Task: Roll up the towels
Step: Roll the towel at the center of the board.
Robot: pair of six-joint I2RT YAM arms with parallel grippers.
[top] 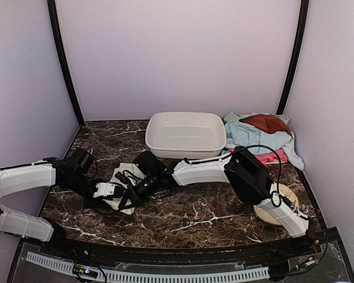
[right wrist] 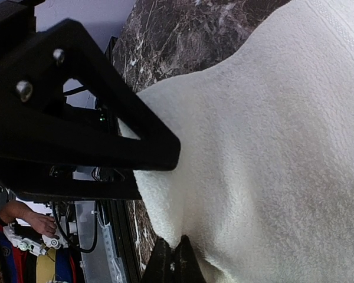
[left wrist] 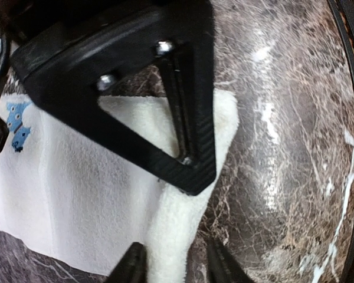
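Marble table (top: pixel 212 218): we are pinching towel (left wrist: pixel 94 188) in right claw (right wrist: pixel 174 262); left claw (left wrist: pixel 174 266) straddling fold for rolling, grip unclear.

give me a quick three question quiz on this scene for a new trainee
1. True or false: the basin stands left of the towel pile.
2. Which towel tops that pile? A pink, B brown, C white.
3. Fill in: the right claw is shut on the ___ towel.
Key: 1 true; 2 B, the brown towel; 3 white, the white towel.
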